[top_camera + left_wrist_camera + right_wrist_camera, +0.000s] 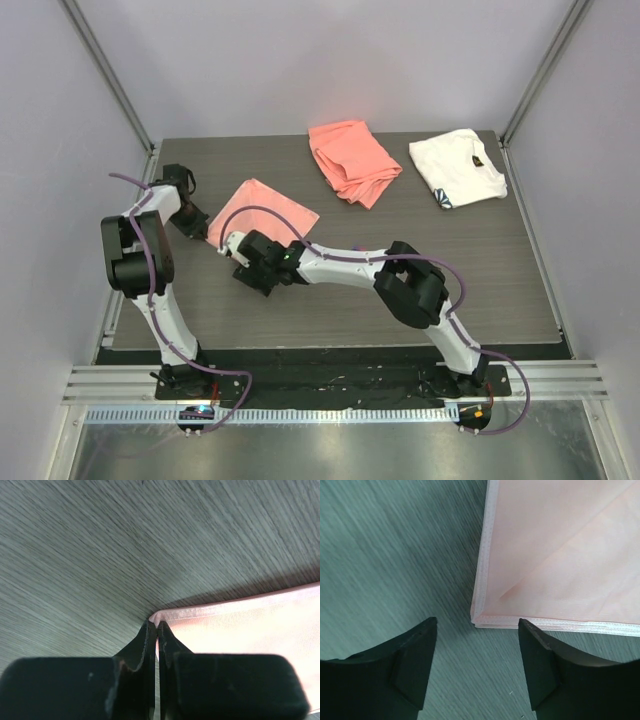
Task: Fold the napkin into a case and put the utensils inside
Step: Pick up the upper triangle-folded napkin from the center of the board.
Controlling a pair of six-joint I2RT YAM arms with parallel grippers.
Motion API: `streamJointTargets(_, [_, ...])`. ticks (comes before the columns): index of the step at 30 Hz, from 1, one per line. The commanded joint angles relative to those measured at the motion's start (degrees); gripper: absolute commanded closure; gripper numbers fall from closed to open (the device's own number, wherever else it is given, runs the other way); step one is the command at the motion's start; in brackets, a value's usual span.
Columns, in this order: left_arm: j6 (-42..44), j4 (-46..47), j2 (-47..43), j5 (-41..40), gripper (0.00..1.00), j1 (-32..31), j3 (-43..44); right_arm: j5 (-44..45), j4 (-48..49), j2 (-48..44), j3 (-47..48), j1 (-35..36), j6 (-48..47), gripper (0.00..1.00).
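The pale-pink napkin (262, 210) lies folded on the wooden table at the left middle. My left gripper (197, 222) is at its left corner, and in the left wrist view it (156, 626) is shut on that corner of the napkin (240, 625). My right gripper (232, 248) is open just below the napkin's lower corner. In the right wrist view it (478, 625) straddles bare table right before the folded corner of the napkin (555, 550), touching nothing. The utensils are out of view.
A thicker coral-orange cloth (352, 160) lies crumpled at the back middle. A white cloth with a dark mark (457, 167) lies at the back right. The table (480, 270) has a raised edge on its left and right sides.
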Motion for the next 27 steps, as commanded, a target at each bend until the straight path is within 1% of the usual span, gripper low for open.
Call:
streamJointTargets(1, [0.83, 0.69, 2.34, 0.47, 0.97, -0.25, 0.84, 4.34, 0.98, 1.28, 3.11, -0.36, -2.75, 0.34])
streamJointTargets(2, [0.91, 0.77, 2.34, 0.38, 0.98, -0.34, 0.85, 4.43, 0.98, 1.63, 3.2, -0.36, -3.01, 0.39])
streamJointTargets(4, [1.18, 0.69, 2.35, 0.47, 0.99, -0.25, 0.93, 3.99, 1.07, 2.34, 3.55, -0.36, -3.54, 0.44])
streamJointTargets(5, [1.26, 0.69, 2.43, 0.47, 0.99, -0.34, 1.02, 3.99, 0.98, 2.43, 3.64, -0.44, -3.72, 0.48])
streamJointTargets(8, [1.44, 0.6, 2.61, 0.38, 1.0, -0.25, 1.2, 3.29, 0.89, 2.69, 3.64, -0.53, -3.55, 0.54])
streamJointTargets(12, [1.53, 0.42, 2.87, 0.47, 1.0, -0.34, 1.46, 2.06, 0.98, 2.34, 2.68, -0.53, -3.02, 0.59])
streamJointTargets(13, [1.53, 0.34, 2.87, 0.47, 1.0, -0.25, 1.63, 1.01, 1.07, 2.34, 2.5, -0.97, -2.58, 0.62])
streamJointTargets(16, [1.79, 0.07, 3.05, 0.38, 1.0, -0.34, 1.99, -0.75, 1.07, 2.69, 2.06, -1.93, -1.53, 0.64])
streamJointTargets(20, [1.97, -0.02, 2.96, 0.3, 1.0, -0.34, 2.25, -3.57, 1.15, 2.34, 0.74, -3.08, -0.74, 0.66])
streamJointTargets(22, [1.88, -0.1, 2.96, 0.3, 1.0, -0.25, 2.34, -5.05, 1.42, 2.34, -0.22, -3.52, -0.29, 0.63])
streamJointTargets(27, [2.14, -0.02, 3.31, 0.47, 1.0, -0.34, 2.6, -6.64, 2.56, 3.22, -1.46, -4.4, 0.24, 0.64])
